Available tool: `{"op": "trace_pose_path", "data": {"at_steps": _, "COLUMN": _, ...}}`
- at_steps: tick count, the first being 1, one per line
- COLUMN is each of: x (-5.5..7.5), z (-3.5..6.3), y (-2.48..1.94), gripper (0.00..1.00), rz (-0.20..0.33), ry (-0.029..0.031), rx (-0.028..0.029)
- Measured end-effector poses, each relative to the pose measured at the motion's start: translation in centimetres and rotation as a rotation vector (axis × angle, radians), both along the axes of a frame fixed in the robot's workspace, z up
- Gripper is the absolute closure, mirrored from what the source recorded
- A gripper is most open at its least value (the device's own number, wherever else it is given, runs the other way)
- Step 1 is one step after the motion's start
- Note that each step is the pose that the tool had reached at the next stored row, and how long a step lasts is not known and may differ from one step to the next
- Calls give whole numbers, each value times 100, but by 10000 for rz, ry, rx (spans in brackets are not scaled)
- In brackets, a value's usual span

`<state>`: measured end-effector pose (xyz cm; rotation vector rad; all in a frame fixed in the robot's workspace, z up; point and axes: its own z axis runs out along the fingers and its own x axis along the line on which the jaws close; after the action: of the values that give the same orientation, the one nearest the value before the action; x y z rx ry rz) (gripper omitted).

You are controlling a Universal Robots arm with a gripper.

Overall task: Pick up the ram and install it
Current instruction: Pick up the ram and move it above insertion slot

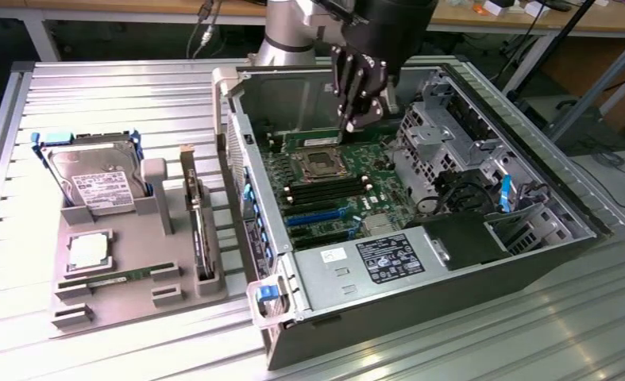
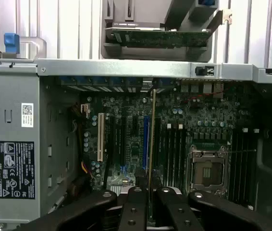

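While the gripper [image 1: 356, 121] hangs inside the open computer case [image 1: 524, 238], its dark fingers [image 2: 135, 209] are pressed onto the two flat faces of the ram [image 1: 310, 137], pinching the slim green stick between them. In the exterior view the ram lies level and close beside the empty processor socket [image 1: 320, 164], on the socket's far side. In the wrist view the ram [image 2: 152, 144] is seen edge-on as a thin line across the motherboard [image 2: 126, 144]. It passes beside the socket [image 2: 208, 168], over the rows of dark slots next to it. It appears raised off the board rather than seated. Well away from the socket, outside the case, a grey tray [image 1: 82, 302] carries a hard drive [image 1: 98, 184] and a square silver chip [image 1: 87, 252].
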<state>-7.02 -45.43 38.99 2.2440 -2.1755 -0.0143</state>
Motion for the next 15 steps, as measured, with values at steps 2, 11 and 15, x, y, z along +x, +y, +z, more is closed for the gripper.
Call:
{"op": "trace_pose_path", "data": {"at_steps": 2, "x": 180, "z": -6, "y": 42, "gripper": 86, "rz": 1, "ry": -1, "rx": 0}}
{"op": "trace_pose_path", "data": {"at_steps": 11, "x": 468, "z": -25, "y": 428, "gripper": 86, "rz": 1, "ry": -2, "rx": -26}}
{"op": "trace_pose_path", "data": {"at_steps": 15, "x": 468, "z": -25, "y": 429, "gripper": 86, "rz": 1, "ry": -3, "rx": -27}}
